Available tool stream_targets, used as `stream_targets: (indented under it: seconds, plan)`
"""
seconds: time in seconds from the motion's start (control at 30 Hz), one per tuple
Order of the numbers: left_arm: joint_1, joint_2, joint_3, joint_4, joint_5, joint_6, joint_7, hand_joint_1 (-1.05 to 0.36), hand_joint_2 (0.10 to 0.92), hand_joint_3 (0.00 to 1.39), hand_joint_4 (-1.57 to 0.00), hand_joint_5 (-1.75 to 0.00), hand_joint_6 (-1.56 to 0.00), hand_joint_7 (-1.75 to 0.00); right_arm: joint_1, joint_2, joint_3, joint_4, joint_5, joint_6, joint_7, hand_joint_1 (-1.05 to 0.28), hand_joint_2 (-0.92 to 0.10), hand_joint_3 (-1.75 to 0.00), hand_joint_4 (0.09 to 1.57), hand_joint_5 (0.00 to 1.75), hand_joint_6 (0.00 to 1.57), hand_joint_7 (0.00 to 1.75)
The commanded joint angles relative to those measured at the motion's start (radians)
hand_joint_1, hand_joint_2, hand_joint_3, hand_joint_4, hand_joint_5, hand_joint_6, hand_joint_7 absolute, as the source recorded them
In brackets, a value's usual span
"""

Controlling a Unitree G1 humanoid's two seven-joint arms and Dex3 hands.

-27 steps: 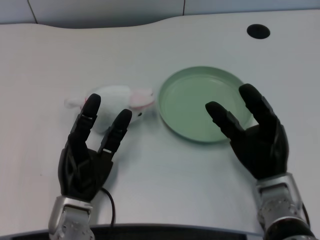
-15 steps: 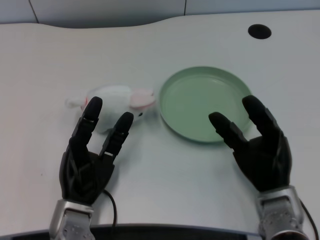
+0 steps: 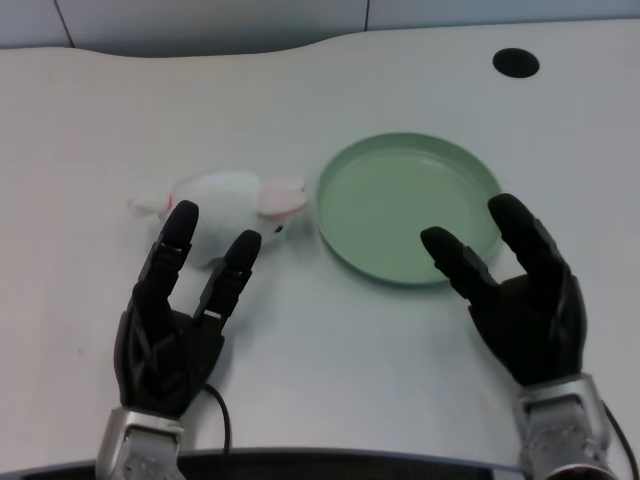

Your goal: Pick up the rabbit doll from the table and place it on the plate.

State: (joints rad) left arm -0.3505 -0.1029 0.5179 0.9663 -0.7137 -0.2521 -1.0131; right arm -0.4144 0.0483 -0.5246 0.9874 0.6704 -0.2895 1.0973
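Observation:
A white rabbit doll [image 3: 225,202] with pink ears lies on its side on the white table, just left of a pale green plate [image 3: 410,206]. The plate holds nothing. My left hand [image 3: 178,318] hovers palm inward in front of the doll, fingers spread, and its fingertips [image 3: 181,218] overlap the doll's near edge in the picture. Nothing is in that hand. My right hand [image 3: 515,290] rests open at the plate's near right rim.
A black round hole [image 3: 516,62] sits in the table at the far right. The table's far edge curves along the top. A thin black cable [image 3: 222,410] runs by my left wrist.
My left hand has drawn back slightly toward me, so its fingertips cover less of the doll. Doll and plate lie where they were.

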Motion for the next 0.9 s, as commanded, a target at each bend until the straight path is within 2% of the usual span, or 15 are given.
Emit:
stream_targets:
  seconds: [0.03, 0.2, 0.27, 0.3, 0.4, 0.47, 0.53, 0.6, 0.63, 0.67, 0.7, 0.77, 0.9]
  plan:
    - [0.036, -0.005, 0.011, -0.015, -0.007, 0.005, -0.011, -0.70, 0.921, 0.29, -0.55, -0.01, -0.43, -0.01, 0.022, 0.027, 0.007, -0.013, -0.003, -0.020, 0.003, -0.85, -0.92, -0.19, 0.96, 0.01, 0.92, 0.01]
    - [0.037, 0.002, 0.019, -0.020, -0.013, 0.013, -0.011, -0.70, 0.921, 0.28, -0.56, -0.02, -0.43, -0.01, 0.018, 0.025, 0.016, -0.017, -0.005, -0.004, -0.009, -0.86, -0.92, -0.15, 0.93, 0.00, 0.92, 0.00]
    - [0.035, 0.006, 0.022, -0.020, -0.012, 0.016, -0.014, -0.70, 0.921, 0.28, -0.55, -0.01, -0.43, -0.01, 0.016, 0.025, 0.017, -0.018, -0.004, -0.001, -0.011, -0.86, -0.92, -0.15, 0.92, 0.00, 0.92, 0.00]
    - [0.034, 0.007, 0.022, -0.021, -0.009, 0.012, -0.011, -0.70, 0.921, 0.27, -0.55, -0.01, -0.43, 0.00, 0.013, 0.023, 0.017, -0.014, -0.002, 0.003, -0.007, -0.86, -0.92, -0.14, 0.91, 0.00, 0.92, 0.00]
    - [0.031, 0.010, 0.022, -0.022, -0.003, 0.003, -0.009, -0.70, 0.921, 0.23, -0.54, -0.01, -0.42, 0.00, 0.010, 0.025, 0.019, -0.011, -0.004, -0.004, -0.008, -0.85, -0.92, -0.15, 0.91, 0.00, 0.92, 0.00]
    - [0.033, 0.024, 0.014, -0.016, 0.034, -0.090, -0.012, -0.67, 0.921, 0.19, -0.54, -0.01, -0.41, 0.00, 0.009, 0.032, 0.018, 0.004, -0.007, -0.027, 0.001, -0.85, -0.92, -0.15, 0.91, 0.01, 0.92, 0.00]
    - [0.032, 0.030, 0.009, -0.008, 0.057, -0.154, -0.016, -0.66, 0.921, 0.17, -0.54, -0.01, -0.40, 0.00, 0.007, 0.034, 0.016, 0.014, -0.006, -0.036, 0.009, -0.85, -0.92, -0.16, 0.91, 0.01, 0.91, 0.00]
    - [0.027, 0.031, 0.007, 0.000, 0.066, -0.186, -0.020, -0.65, 0.921, 0.15, -0.54, -0.01, -0.39, 0.00, 0.006, 0.031, 0.015, 0.018, -0.004, -0.035, 0.014, -0.85, -0.92, -0.17, 0.92, 0.01, 0.91, 0.00]
    - [0.014, 0.059, -0.013, -0.015, 0.120, -0.269, 0.008, -0.65, 0.921, 0.14, -0.54, -0.01, -0.39, 0.00, 0.004, 0.031, 0.011, 0.020, 0.002, -0.027, 0.012, -0.85, -0.92, -0.17, 0.92, 0.01, 0.91, 0.00]
    - [0.001, 0.091, -0.036, -0.023, 0.189, -0.367, 0.050, -0.62, 0.885, 0.10, -0.57, -0.02, -0.42, -0.01, 0.005, 0.032, 0.007, 0.021, 0.007, -0.020, 0.013, -0.83, -0.92, -0.16, 0.94, 0.02, 0.92, 0.00]
    - [-0.009, 0.124, -0.058, -0.025, 0.267, -0.471, 0.103, -0.63, 0.851, 0.06, -0.60, -0.03, -0.44, -0.02, 0.007, 0.033, 0.005, 0.021, 0.009, -0.016, 0.012, -0.82, -0.92, -0.16, 0.95, 0.02, 0.92, 0.00]
    - [-0.016, 0.174, -0.096, -0.020, 0.394, -0.605, 0.202, -0.67, 0.840, 0.03, -0.62, -0.04, -0.46, -0.02, 0.010, 0.036, 0.003, 0.025, 0.012, -0.015, 0.017, -0.81, -0.92, -0.16, 0.95, 0.02, 0.92, 0.00]
    - [-0.037, 0.285, -0.173, -0.003, 0.610, -0.786, 0.371, -0.63, 0.838, 0.01, -0.57, 0.00, -0.44, 0.00, 0.018, 0.051, 0.003, 0.018, 0.015, 0.001, 0.009, -0.80, -0.92, -0.16, 0.96, 0.03, 0.92, 0.00]
